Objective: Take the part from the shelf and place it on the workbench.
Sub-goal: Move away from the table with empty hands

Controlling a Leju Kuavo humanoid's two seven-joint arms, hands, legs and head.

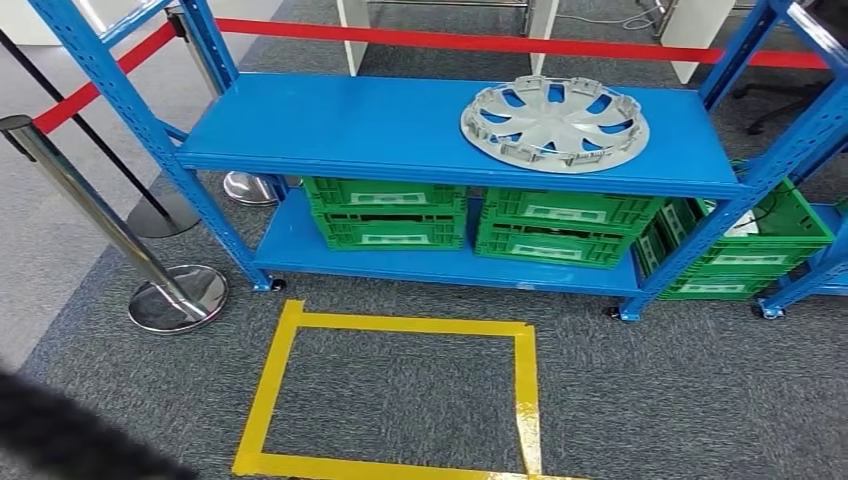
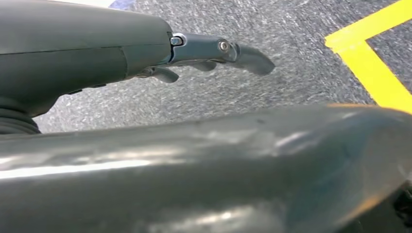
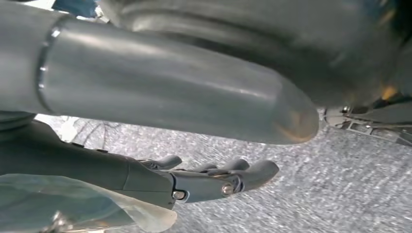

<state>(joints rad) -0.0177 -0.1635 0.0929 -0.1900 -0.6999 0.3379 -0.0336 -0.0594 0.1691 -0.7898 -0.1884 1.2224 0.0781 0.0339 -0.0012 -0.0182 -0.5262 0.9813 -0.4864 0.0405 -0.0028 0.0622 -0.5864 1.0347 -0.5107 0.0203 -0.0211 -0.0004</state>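
Blue shelf (image 1: 380, 125) bears wheel cover (image 1: 554, 123) lying flat; both robot hands open.

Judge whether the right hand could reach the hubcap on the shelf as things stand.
Probably not yet: the right hand hangs over the carpet, holding nothing. Nothing blocks the hubcap on the shelf.

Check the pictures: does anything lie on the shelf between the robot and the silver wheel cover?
Nothing visible does. The wheel cover lies alone on the blue top shelf, its front edge open. Both hands, left and right, hang over the grey carpet, holding nothing.
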